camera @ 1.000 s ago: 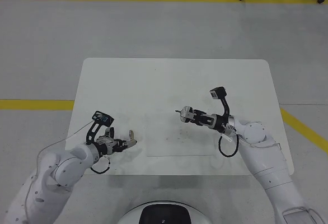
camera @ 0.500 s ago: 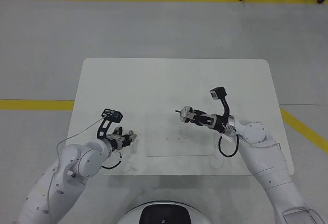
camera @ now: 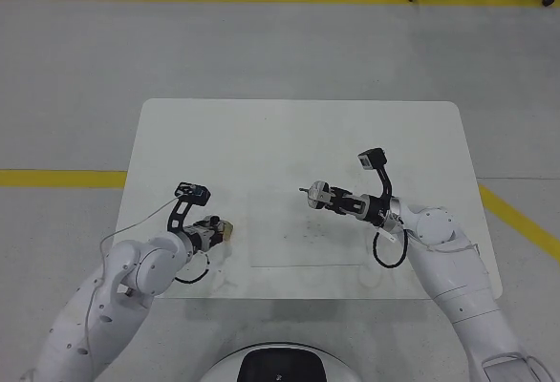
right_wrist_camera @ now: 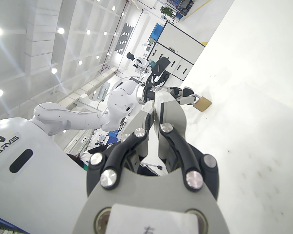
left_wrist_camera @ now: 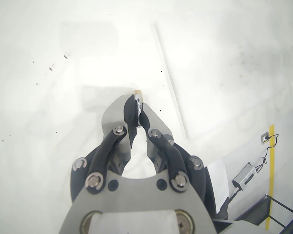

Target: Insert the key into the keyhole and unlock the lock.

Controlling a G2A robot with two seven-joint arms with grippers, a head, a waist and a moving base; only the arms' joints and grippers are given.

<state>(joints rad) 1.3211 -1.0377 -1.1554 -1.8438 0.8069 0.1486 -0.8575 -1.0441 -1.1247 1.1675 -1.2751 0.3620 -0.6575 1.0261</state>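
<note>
Left arm turns wrist and lifts elbow; left gripper [camera: 214, 233] clamps lock [camera: 226, 228] by shackle, low over desk [camera: 299, 134]. Right gripper [camera: 314, 194] stays still, pinching key [camera: 305, 190] (well apart from lock). Insertion not begun.

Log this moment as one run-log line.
left pincer: shut on brass padlock by its shackle | right pincer: shut on small metal key | key and padlock apart, not yet inserted

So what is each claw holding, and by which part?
Left claw grips the padlock by its shackle; right claw pinches the key, seemingly by its head.
</note>
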